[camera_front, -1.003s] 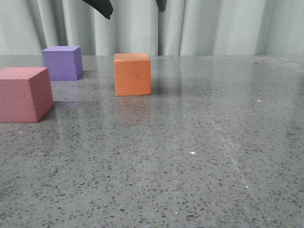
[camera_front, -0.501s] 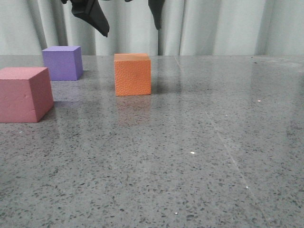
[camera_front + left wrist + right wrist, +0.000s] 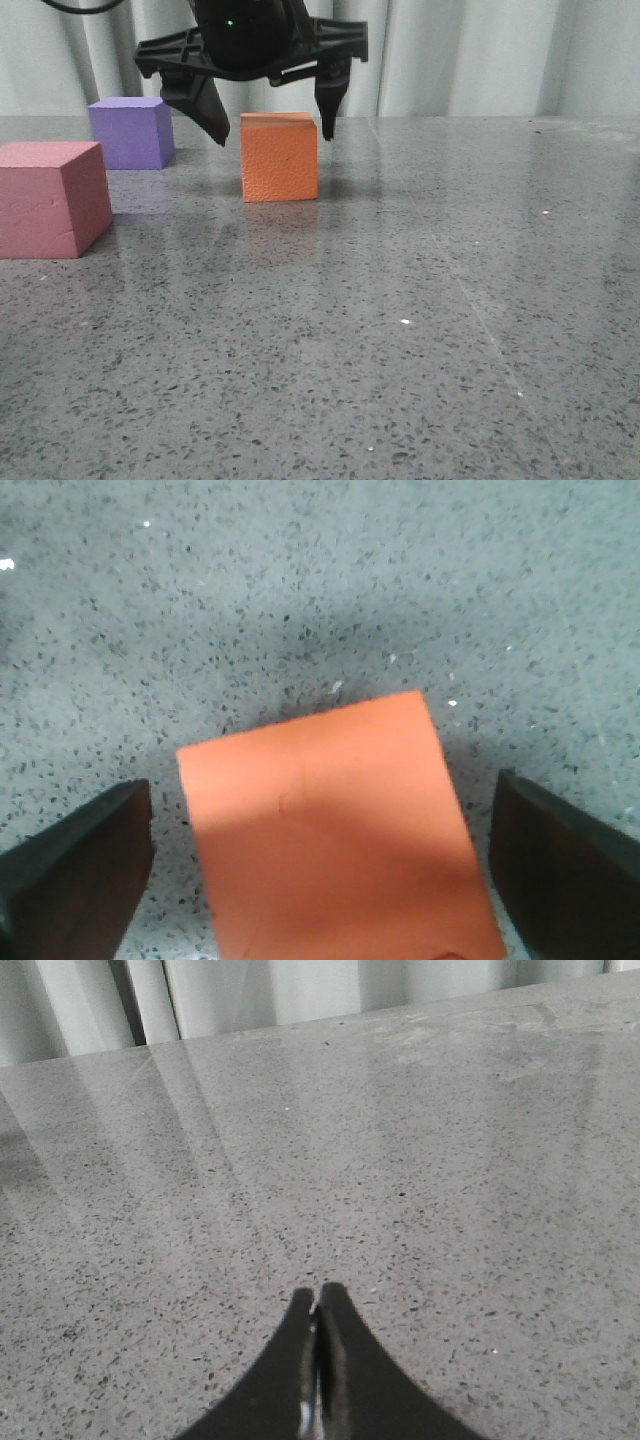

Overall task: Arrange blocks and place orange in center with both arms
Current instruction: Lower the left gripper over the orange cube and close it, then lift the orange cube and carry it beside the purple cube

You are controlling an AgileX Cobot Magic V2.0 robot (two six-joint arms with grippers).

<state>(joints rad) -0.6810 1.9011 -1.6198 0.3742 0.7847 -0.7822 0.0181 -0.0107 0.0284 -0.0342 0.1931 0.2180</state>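
Three cubes: on grey speckled tabletop [image 3: 420,330], pale curtain [image 3: 480,55] behind, listed left to right in front view
pink-red cube [image 3: 50,198]: far left, nearest the camera, flat on the stone, cut by the frame edge
purple cube [image 3: 130,132]: behind and just right of the pink-red one, well apart from it, upright
left gripper [image 3: 270,125]: black truss body above the orange cube, jaws spread wide, wider than the cube; one finger [image 3: 205,110] hangs left of the cube, the other at its right top edge; tips level with the cube's upper part, well above the table
orange cube [image 3: 280,158]: right of purple, near table middle, upright on the stone; sits between the open fingers in the left wrist view [image 3: 335,825], gap showing on both sides, no contact
right gripper [image 3: 318,1360]: seen only in its own wrist view, fingertips pressed together, holding nothing, over bare stone
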